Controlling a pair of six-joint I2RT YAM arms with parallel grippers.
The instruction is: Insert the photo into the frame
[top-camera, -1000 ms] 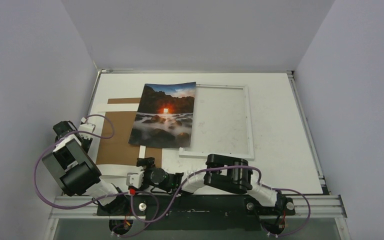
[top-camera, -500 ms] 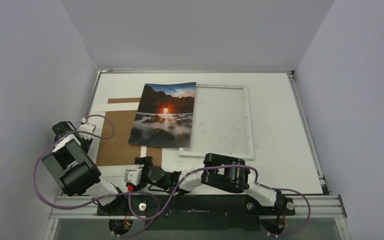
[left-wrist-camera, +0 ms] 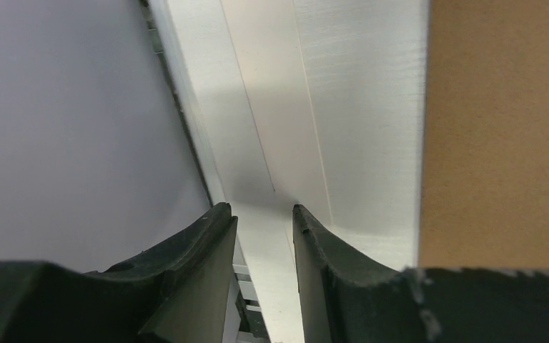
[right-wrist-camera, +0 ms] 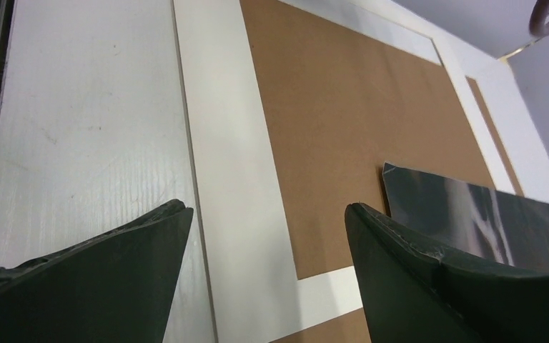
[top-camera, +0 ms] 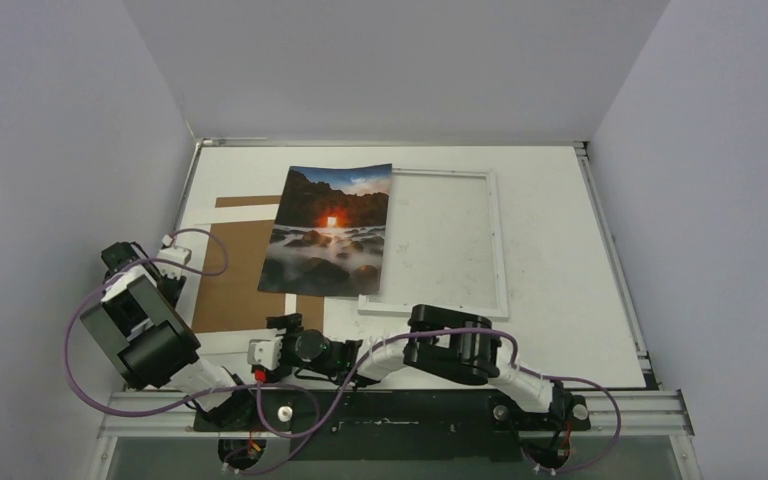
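Had the right tool gaping and empty by the surface's near edge, the left tool narrowly parted on nothing at the left edge. Saw the photo lying flat toward the far edge, overlapping frame and cardboard. Probably called for a light pinch at the photo's near corner, then a low slide into the frame.

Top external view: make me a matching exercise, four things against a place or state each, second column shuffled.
Things:
1. photo
2. frame
3. brown backing board
4. right gripper

Places or states:
A. wide open, holding nothing
B. white, right of the board, photo overlapping its left edge
C. left part of the table, partly under the photo
D. lies across the board and the frame's left edge

Pairs: 1-D, 2-B, 3-C, 4-A
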